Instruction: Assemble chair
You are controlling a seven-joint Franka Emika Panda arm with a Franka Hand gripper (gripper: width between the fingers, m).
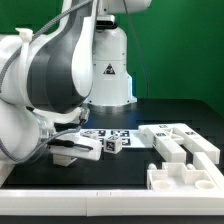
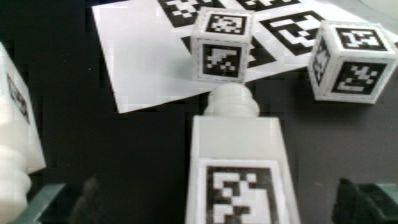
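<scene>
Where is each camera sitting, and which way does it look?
Exterior view: off the arm, low by the table, looking across it toward the robot's base; the arm fills the exterior view's left.
Wrist view: on the wrist, looking down at a white bar; the open gripper straddles it, and its fingers show.
Shared: the bar and the marker board.

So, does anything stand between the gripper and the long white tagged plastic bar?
Nothing visible: the bar lies between the fingers of the open gripper, gaps bare both sides; two small white tagged blocks sit beyond its tip.
</scene>
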